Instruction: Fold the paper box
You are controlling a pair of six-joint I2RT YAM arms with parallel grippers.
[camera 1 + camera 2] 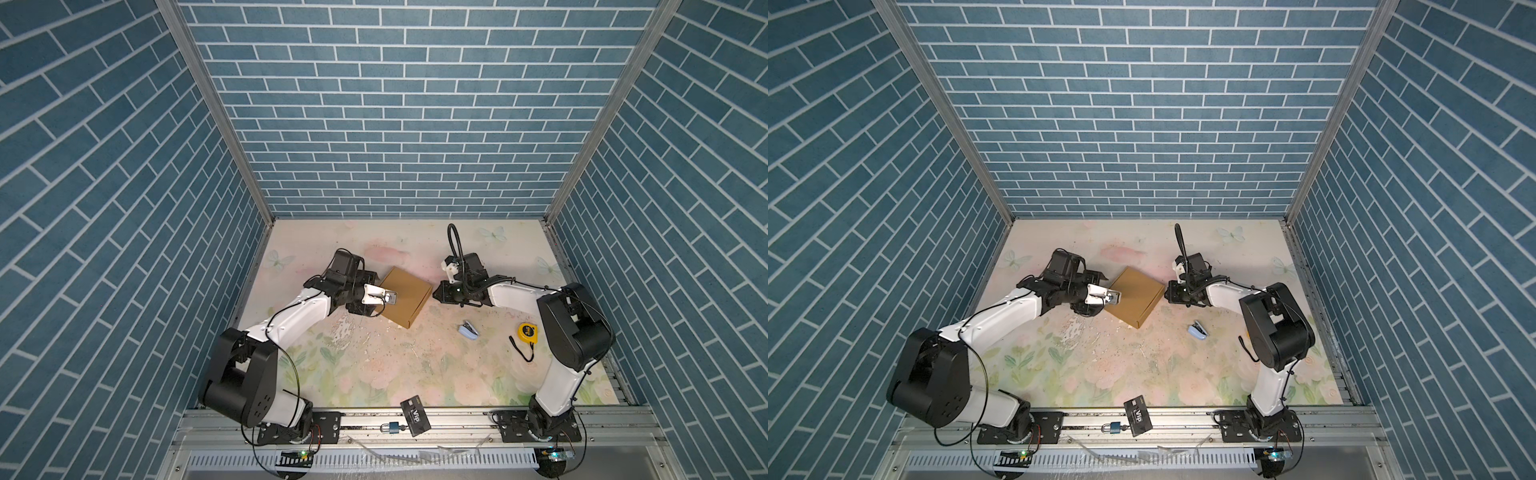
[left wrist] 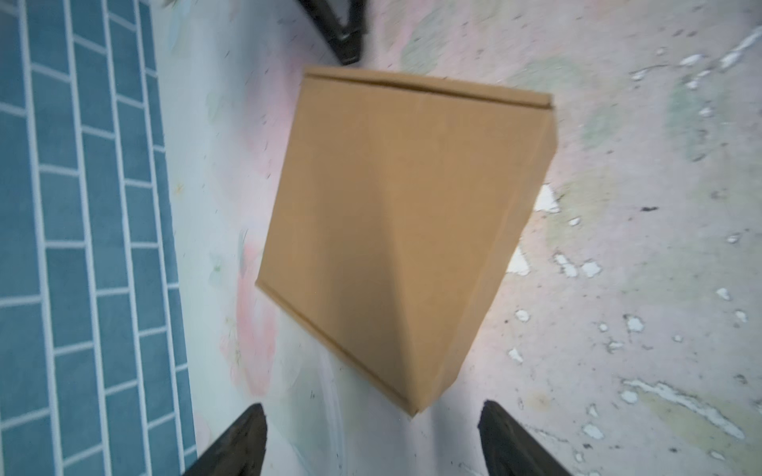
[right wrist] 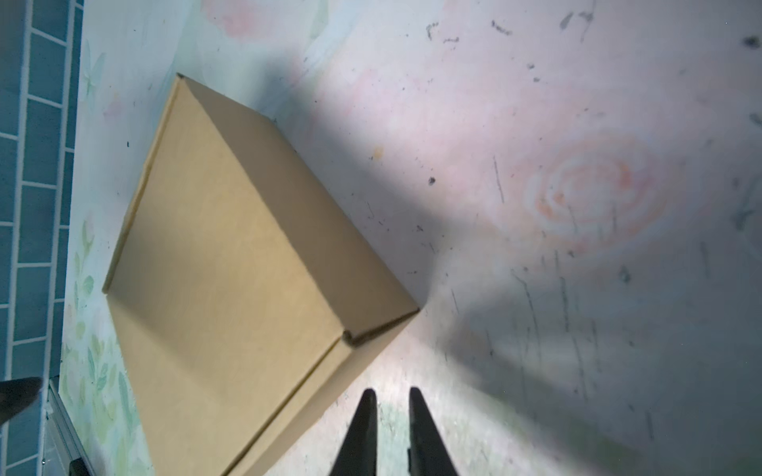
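In both top views the left gripper (image 1: 377,296) is largely covered by its own wrist camera, so its fingers are hard to make out there. The blurred left wrist view shows them (image 2: 247,432) spread wide, with one corner of the paper box (image 2: 391,226) just ahead of the gap and seemingly not touching either. The paper box (image 1: 405,297) lies flat on the floral table mat (image 1: 374,365), toward the back and middle, turned corner-on between the two grippers. It is a shallow, squarish tan carton with its lid down and a thin seam along one edge. Its left corner is hidden under the left gripper's camera. The right gripper (image 3: 391,391) sits just beside the box's right corner, fingers drawn nearly together around nothing. Further right lie a pale blue stapler (image 1: 469,331) and a yellow tape measure (image 1: 528,332), which the right arm mostly hides in a top view.
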